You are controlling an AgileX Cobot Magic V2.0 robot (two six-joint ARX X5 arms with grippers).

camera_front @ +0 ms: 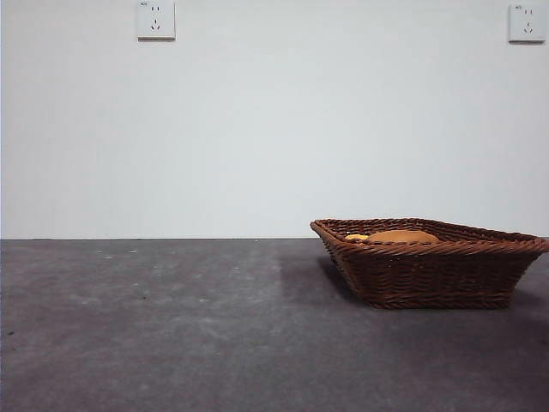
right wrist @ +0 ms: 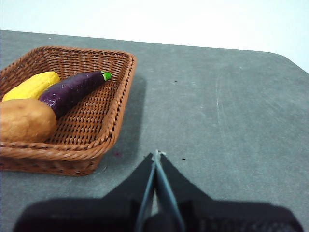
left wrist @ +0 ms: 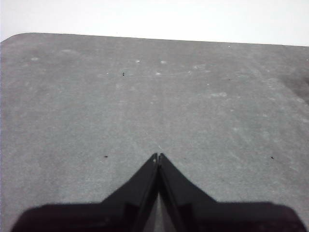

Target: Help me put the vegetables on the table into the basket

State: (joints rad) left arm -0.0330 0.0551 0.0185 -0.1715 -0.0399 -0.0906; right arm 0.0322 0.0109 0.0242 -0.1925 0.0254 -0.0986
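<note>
Currently the right gripper (right wrist: 156, 155) has its jaws pressed together, holding nothing, poised above bare table (right wrist: 231, 111) just beside the basket (right wrist: 108, 133). The left gripper (left wrist: 158, 157) is likewise closed and empty, over open table near a rounded corner. Inside the basket lie the potato (right wrist: 24, 121), corn cob (right wrist: 31, 85) and eggplant (right wrist: 72, 90), the eggplant to the right of the other two.

- The basket (right wrist: 104, 126) is showing brown woven wicker, rough, with a braided rim.
- The table (camera_front: 171, 326) is looking matt dark grey, faintly scuffed with pale marks.
- The potato (right wrist: 24, 120) is looking dull tan and smooth.
- The eggplant (right wrist: 70, 91) is showing a slightly glossy purple skin.
- The corn cob (right wrist: 31, 85) is looking yellow, matt and ridged.
- The jaws of both grippers are looking like matt black plastic.
</note>
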